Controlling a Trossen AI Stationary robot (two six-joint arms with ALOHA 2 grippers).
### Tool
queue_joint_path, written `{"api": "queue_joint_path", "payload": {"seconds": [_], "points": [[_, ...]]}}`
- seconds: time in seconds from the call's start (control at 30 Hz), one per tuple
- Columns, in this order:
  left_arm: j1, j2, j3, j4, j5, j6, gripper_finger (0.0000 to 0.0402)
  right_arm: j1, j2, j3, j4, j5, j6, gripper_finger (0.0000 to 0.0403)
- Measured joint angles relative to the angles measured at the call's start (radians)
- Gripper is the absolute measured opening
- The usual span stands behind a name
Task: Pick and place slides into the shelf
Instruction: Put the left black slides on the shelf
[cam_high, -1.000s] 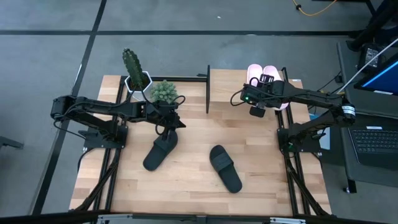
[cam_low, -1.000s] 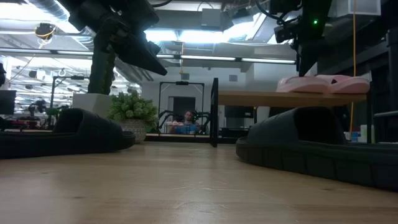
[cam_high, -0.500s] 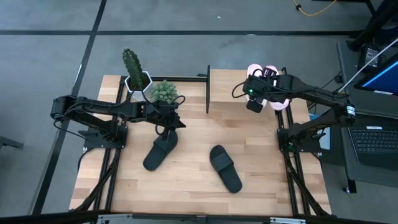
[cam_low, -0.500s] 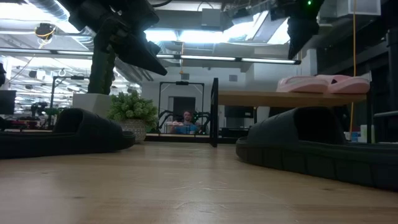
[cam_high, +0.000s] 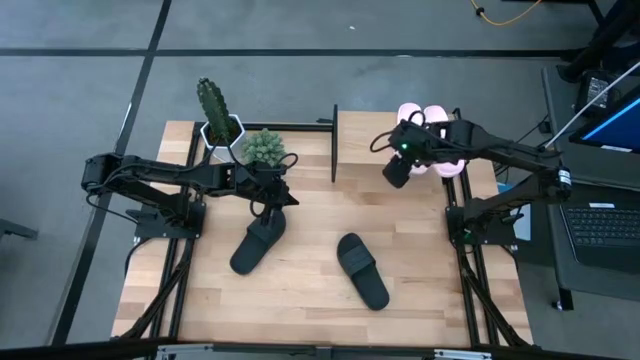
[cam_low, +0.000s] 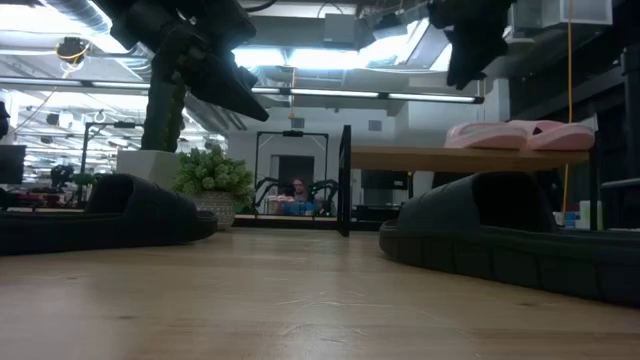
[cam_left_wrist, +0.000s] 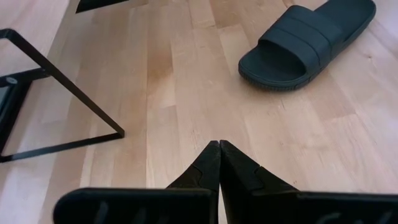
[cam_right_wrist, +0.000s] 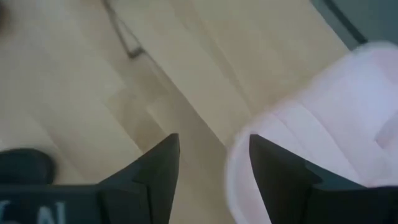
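Status: both pink slides (cam_high: 430, 122) lie on the shelf (cam_high: 400, 150), upper right of the high view; two black slides (cam_high: 361, 270) lie on the table (cam_high: 300, 300), centre frame. The right tool (cam_high: 394, 176), fingers apart and empty, hangs beside the shelf's front edge. The left tool (cam_high: 283, 199), fingers together, waits above the left black slide (cam_high: 257, 245). Next move likely: grasp a black slide. Open room surrounds both; shelf frame upright (cam_high: 334, 143) limits approach.

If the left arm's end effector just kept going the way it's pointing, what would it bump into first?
Probably the bare wooden tabletop. The shut left end effector points down at open wood; the black slide lies off to one side of that line, though depth is hard to judge.
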Motion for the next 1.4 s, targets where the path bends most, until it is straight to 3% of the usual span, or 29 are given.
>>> {"api": "queue_joint_path", "payload": {"seconds": [0.2, 0.5, 0.73, 1.0, 1.23, 1.4], "points": [[-0.001, 0.000, 0.000, 0.000, 0.000, -0.018, 0.0000, 0.087, 0.000, -0.179, 0.319, 0.000, -0.170, 0.0195], [-0.001, 0.000, 0.000, 0.000, 0.011, -0.029, 0.0000, 0.237, -0.065, -0.434, 0.676, 0.047, -0.170, 0.0195], [-0.005, 0.000, 0.000, 0.002, 0.026, -0.029, 0.0000, 0.390, -0.164, -0.567, 0.836, 0.107, -0.135, 0.0195], [-0.030, 0.000, 0.000, 0.082, 0.091, -0.030, 0.0000, 0.529, -0.237, -0.656, 0.935, 0.247, -0.168, 0.0195], [-0.103, 0.000, 0.000, 0.151, 0.157, -0.049, 0.0000, 0.635, -0.210, -0.859, 1.426, 0.246, -0.386, 0.0195], [-0.155, 0.000, 0.000, 0.159, 0.195, -0.007, 0.0000, 0.657, -0.205, -0.961, 1.620, 0.246, -0.381, 0.0195]]}}
